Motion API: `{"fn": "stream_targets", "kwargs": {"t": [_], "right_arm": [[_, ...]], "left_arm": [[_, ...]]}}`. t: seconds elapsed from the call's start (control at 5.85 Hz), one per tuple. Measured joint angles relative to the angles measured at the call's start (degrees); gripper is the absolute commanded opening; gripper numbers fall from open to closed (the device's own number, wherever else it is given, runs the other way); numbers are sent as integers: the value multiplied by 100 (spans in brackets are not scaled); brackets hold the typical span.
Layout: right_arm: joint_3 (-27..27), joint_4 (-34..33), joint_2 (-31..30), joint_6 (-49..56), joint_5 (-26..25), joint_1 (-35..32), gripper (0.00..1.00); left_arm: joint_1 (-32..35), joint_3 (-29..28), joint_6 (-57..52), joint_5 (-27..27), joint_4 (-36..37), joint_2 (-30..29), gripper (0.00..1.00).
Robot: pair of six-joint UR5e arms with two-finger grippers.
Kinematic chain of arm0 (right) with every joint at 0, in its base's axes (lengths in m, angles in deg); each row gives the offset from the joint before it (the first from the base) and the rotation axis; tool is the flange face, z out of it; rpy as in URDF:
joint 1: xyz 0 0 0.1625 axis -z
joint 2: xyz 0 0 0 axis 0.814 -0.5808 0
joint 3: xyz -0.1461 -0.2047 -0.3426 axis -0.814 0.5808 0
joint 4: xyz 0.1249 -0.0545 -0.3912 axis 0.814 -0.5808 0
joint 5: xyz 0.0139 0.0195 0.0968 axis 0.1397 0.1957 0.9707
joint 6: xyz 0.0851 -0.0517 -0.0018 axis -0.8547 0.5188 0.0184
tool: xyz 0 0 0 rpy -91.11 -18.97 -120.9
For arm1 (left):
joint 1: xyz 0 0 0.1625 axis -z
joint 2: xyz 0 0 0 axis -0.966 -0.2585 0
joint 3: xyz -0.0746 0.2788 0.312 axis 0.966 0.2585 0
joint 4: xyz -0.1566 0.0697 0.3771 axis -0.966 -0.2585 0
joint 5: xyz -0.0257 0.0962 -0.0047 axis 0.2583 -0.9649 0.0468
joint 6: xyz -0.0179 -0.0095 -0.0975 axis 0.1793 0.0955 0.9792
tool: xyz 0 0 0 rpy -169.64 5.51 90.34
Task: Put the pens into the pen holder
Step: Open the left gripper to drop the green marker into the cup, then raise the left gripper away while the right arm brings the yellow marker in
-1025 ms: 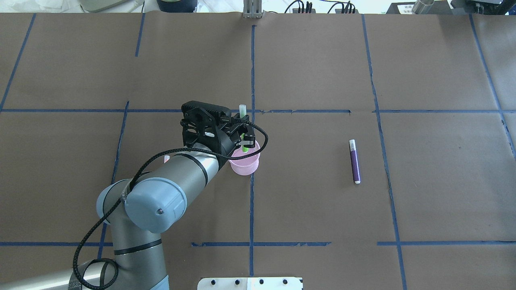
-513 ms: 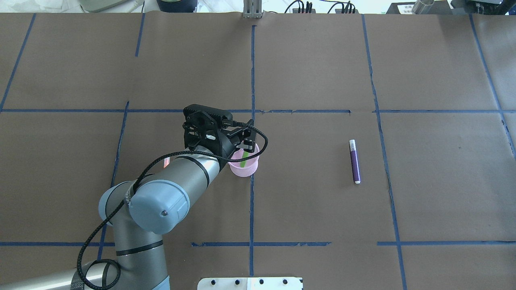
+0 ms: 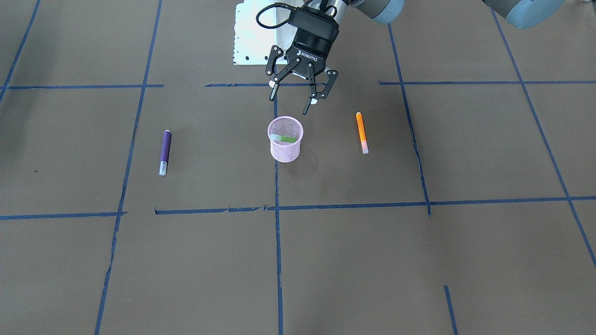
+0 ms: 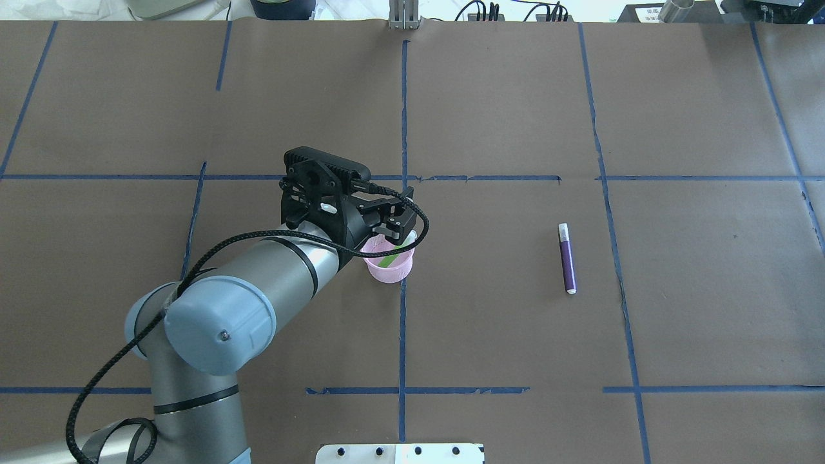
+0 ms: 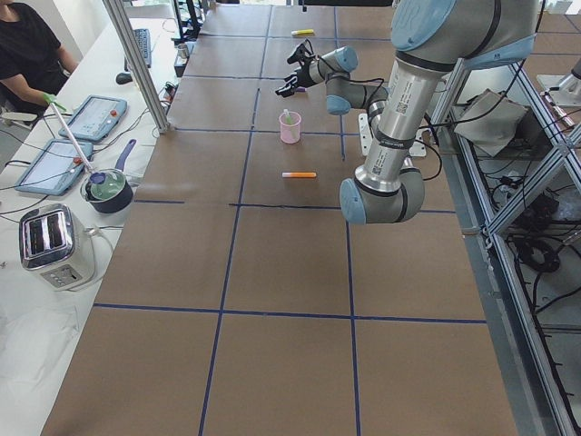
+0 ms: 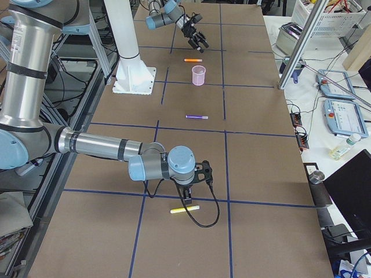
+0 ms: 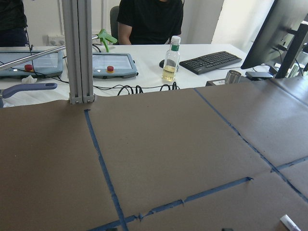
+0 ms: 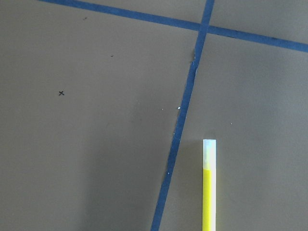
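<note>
Pen holder — green pen inside, left gripper agape over its rim

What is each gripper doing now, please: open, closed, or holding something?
Left gripper: open, holding nothing, above the pen holder.
Right gripper: holding nothing, but open or closed cannot be told; it shows only in the exterior right view.

Bright, even light is filling every view; only a faint, soft shadow is lying near my left gripper.

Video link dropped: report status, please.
Left gripper open above pen holder. Right gripper unclear. Green pen inside; orange pen, purple pen on table. Nothing blocking.
</note>
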Motion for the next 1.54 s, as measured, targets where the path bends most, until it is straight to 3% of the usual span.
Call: {"fn": "stream_targets", "kwargs": {"t": [0.34, 0.51, 1.03, 1.54], "right_arm": [[1096, 17, 692, -186, -77, 456, 91], [1477, 18, 890, -209, -139, 600, 88], [1906, 16, 1014, -225, -466, 772, 80], [1965, -1, 1061, -261, -471, 907, 70]], "left_arm": [[936, 702, -31, 1854, 1321, 339, 79], [1203, 932, -33, 2342, 1564, 513, 79], [1318, 1159, -33, 2550, 1659, 662, 78], [1314, 1179, -33, 2561, 1661, 705, 78]]}}
